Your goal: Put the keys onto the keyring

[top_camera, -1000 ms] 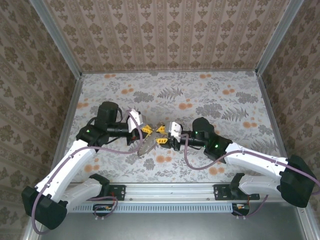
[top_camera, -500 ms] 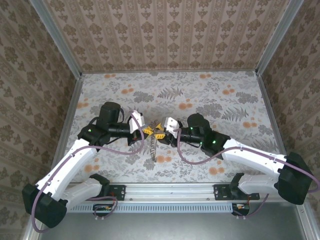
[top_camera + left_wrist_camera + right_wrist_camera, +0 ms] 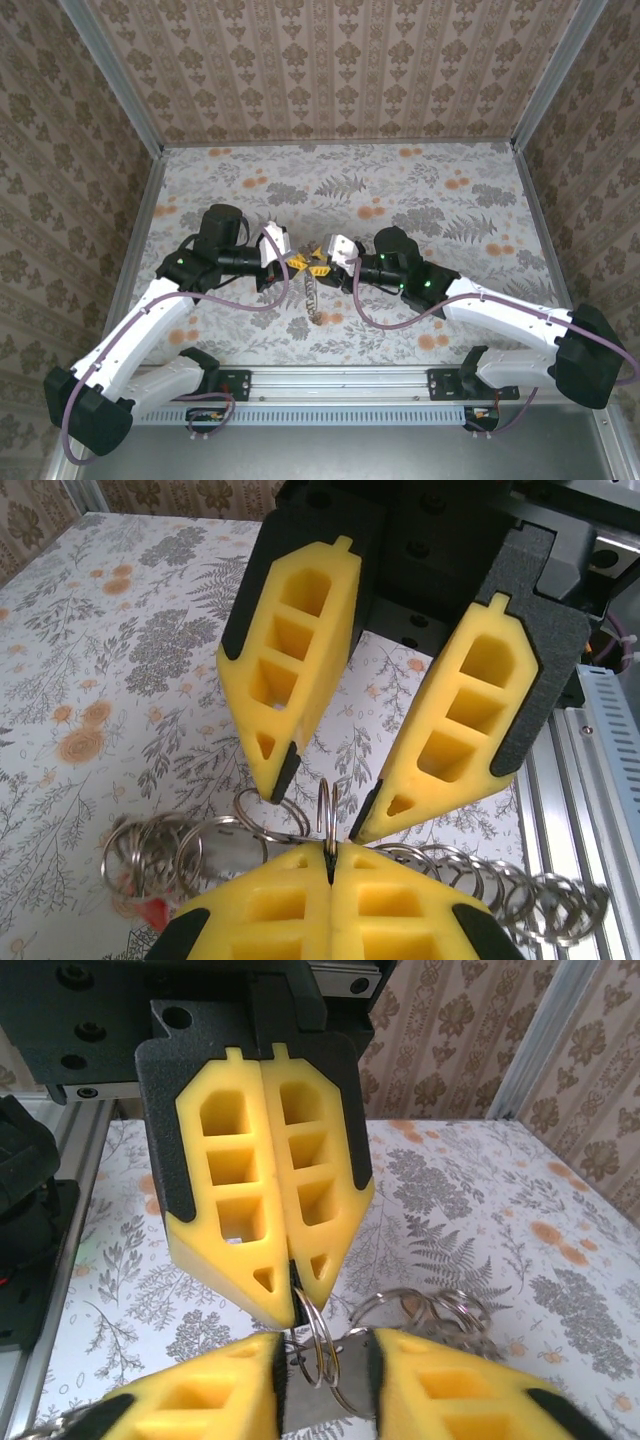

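The keyring (image 3: pixel 326 802), a floppy chain of silver-grey rings, hangs off the floral surface (image 3: pixel 450 200) about midway between the side edges. It is held up where the two arms meet nose to nose. In the overhead view the chain (image 3: pixel 312 295) droops from that meeting point toward the near edge, its long axis running near to far. Whether its lower end reaches the surface cannot be told.

The left gripper (image 3: pixel 330 852) has its yellow fingers pressed together on a single ring, which stands upright and edge-on to the left wrist camera. More rings trail off to both sides.

The right gripper (image 3: pixel 322 810) faces it head-on, fingers parted with a tip on each flat side of that ring. From the right wrist, a flat grey metal piece sits in the gap of the right gripper (image 3: pixel 325 1360). Whether the fingers actually pinch it cannot be told.

A red blur (image 3: pixel 152 913) below the rings may be the head of one of the keys, but it is too smeared to say.

The coming move likely turns on the ring's plane lying along the line joining the two grippers. The right gripper is already around it, so only a small squeeze or nudge seems called for.
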You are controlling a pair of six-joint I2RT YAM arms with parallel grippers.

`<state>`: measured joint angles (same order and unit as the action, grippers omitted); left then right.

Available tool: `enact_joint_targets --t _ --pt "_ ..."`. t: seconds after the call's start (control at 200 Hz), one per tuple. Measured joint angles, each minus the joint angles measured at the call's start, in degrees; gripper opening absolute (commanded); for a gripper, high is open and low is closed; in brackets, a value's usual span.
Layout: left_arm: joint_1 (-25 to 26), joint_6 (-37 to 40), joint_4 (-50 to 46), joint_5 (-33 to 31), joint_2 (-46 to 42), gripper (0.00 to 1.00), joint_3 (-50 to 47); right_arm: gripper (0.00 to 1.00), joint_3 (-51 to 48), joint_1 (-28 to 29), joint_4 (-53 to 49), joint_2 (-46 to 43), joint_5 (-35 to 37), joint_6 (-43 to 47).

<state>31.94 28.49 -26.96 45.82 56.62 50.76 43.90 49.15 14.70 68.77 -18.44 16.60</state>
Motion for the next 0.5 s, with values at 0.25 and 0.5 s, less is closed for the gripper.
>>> enact_joint_targets --t 0.25,0.5 --pt "0.2 1.1 -0.1 -0.8 0.0 0.0 0.0 0.0 0.2 0.0 -0.8 0.6 -2.0 -0.2" --pt "0.4 1.9 -0.4 0.3 -0.1 0.37 0.0 0.0 0.0 -0.5 -0.7 0.6 -4.4 0.0"
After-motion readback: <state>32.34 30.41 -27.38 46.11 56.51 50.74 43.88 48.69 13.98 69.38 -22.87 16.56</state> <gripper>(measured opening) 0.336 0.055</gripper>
